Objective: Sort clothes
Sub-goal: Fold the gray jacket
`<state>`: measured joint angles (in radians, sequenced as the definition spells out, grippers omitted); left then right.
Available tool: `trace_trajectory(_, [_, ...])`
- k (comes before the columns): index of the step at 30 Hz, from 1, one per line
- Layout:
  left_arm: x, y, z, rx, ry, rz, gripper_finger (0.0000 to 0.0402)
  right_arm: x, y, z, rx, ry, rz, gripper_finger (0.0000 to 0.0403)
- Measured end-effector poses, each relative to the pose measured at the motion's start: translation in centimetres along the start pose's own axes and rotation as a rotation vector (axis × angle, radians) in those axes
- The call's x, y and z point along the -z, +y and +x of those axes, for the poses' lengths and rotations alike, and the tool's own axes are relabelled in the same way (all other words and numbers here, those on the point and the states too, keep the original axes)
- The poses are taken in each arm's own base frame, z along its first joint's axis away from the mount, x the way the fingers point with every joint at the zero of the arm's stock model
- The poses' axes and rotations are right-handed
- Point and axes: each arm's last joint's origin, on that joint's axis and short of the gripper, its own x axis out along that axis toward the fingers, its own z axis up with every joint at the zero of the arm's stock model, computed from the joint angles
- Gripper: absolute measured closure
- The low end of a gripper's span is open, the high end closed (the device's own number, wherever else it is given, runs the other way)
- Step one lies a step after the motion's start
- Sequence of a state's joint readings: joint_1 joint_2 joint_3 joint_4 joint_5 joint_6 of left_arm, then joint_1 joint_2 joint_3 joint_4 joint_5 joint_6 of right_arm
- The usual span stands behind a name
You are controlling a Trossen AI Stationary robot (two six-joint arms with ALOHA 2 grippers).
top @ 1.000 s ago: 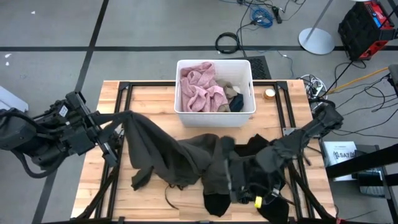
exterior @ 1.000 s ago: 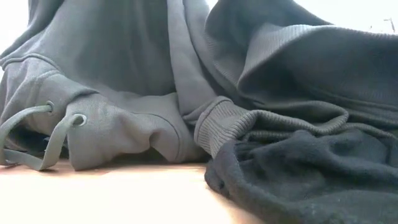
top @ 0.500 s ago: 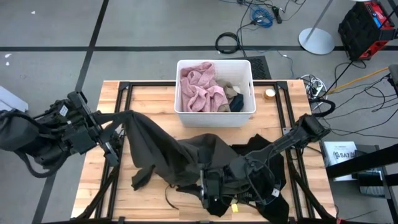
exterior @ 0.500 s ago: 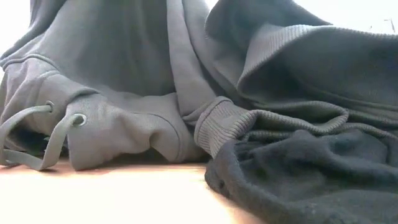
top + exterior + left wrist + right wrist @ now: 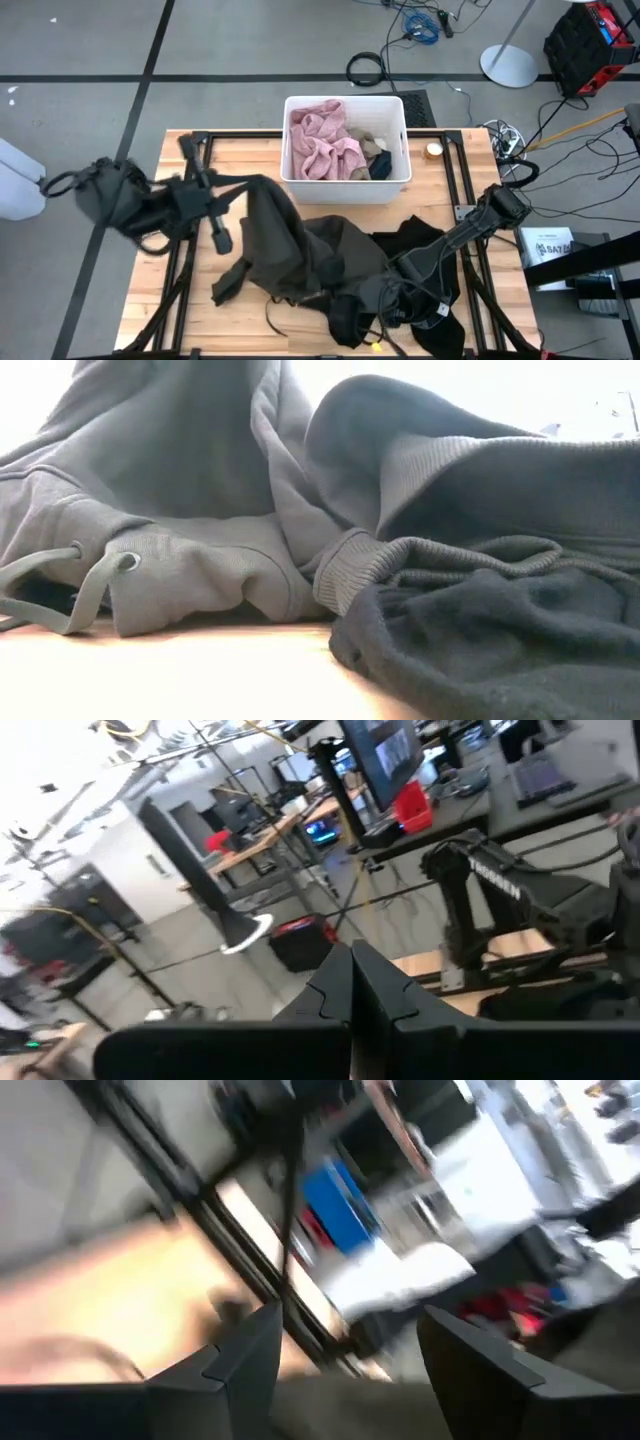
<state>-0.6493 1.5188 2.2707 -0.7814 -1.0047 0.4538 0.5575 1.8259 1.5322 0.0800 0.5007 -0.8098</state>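
An olive-green garment (image 5: pixel 290 240) drapes from my left gripper (image 5: pixel 243 187) down onto the table's middle, and it fills the low view (image 5: pixel 180 510). My left gripper is shut on it. A black garment (image 5: pixel 425 235) lies at the near right, partly under the olive one (image 5: pixel 500 650). My right gripper (image 5: pixel 345 305) is open over the two garments near the front edge, with cloth under its fingers (image 5: pixel 345 1350). A fuzzy pink garment (image 5: pixel 320 140) and beige and dark teal ones (image 5: pixel 372 150) lie in the white bin (image 5: pixel 345 190). My left gripper pinches the olive-green garment by its raised top part (image 5: pixel 257 188) between its two shut fingers, coming level from the table's left. That part is lifted, and the rest slopes down with its lower end (image 5: pixel 230 285) on the table. My right gripper is at the cloth pile; I cannot tell whether it touches it.
The white bin stands at the table's far middle. A small round tin (image 5: pixel 433 151) sits to the right of it. Black frame rails (image 5: pixel 190 270) run along the table's left and right sides. The olive garment's drawstring (image 5: pixel 60 585) trails on the table near the front.
My left gripper has gone toward the table's right edge, toward the bin, drawing the olive garment's held top part with it; the lower part has stayed on the table. My right gripper has gone toward the table's left and near edges over the garments.
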Motion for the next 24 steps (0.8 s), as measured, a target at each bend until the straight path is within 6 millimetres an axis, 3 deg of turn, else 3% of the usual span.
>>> trace_trajectory(8, [0.7, 1.4, 2.3, 0.055, -0.020, -0.085, 0.0402, 2.6, 1.1, -0.3, -0.024, 0.353, -0.349, 0.0183])
trace_trajectory(16, [1.1, 0.7, 3.8, 0.077, 0.001, -0.058, 0.0402, 3.9, 1.6, 1.7, 0.004, 0.423, -0.531, 0.0183])
trace_trajectory(24, [1.3, -0.1, 4.5, 0.093, 0.014, -0.040, 0.0402, 5.4, 3.8, 3.9, -0.036, 0.474, -0.733, 0.0184])
